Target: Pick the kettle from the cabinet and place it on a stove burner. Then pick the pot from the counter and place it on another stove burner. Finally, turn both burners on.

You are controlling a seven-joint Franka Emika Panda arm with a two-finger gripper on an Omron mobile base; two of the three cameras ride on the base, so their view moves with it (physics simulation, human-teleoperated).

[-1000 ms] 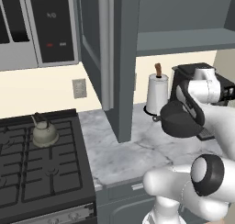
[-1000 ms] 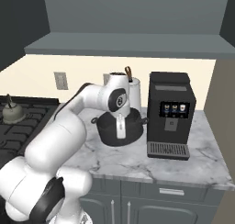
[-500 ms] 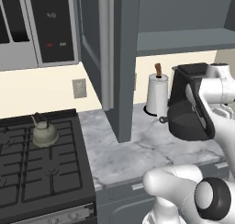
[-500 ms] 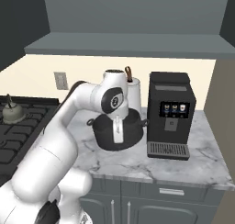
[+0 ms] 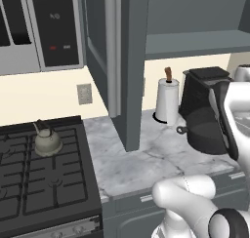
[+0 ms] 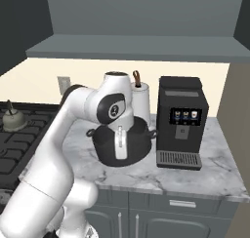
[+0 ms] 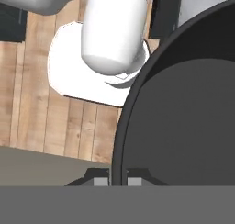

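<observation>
The kettle (image 5: 47, 142) sits on a rear burner of the stove (image 5: 44, 183), well away from the arm, so the pot (image 6: 122, 143) is the job in hand. The gripper (image 7: 118, 176) has its jaws pinched narrow on the pot's thin rim, one fingertip inside the wall and one outside. In the hand view the rim runs up from between the tips and wooden floor shows beyond it. From that and the right base view, I judge the pot is off the counter (image 5: 146, 159) and tipped in the grip.

That grip is what worries me. A wide, heavy-looking pot held by one edge wants to pivot around the fingers, and a quick swing toward the stove could make it rotate or slip out. With the floor below it, a drop might not land on the marble.

The route is crowded too. The open cabinet door (image 5: 122, 66) hangs between the pot and the stove, its bottom edge well above the worktop, and the pot is wide enough to clip it if carried high. The paper towel roll (image 5: 167, 100) and the coffee machine (image 6: 181, 122) stand just beside the pot and could be knocked as it turns.

At the stove, the pot needs a burner apart from the kettle; set down too near, its side handle (image 5: 181, 130) could shove the kettle
</observation>
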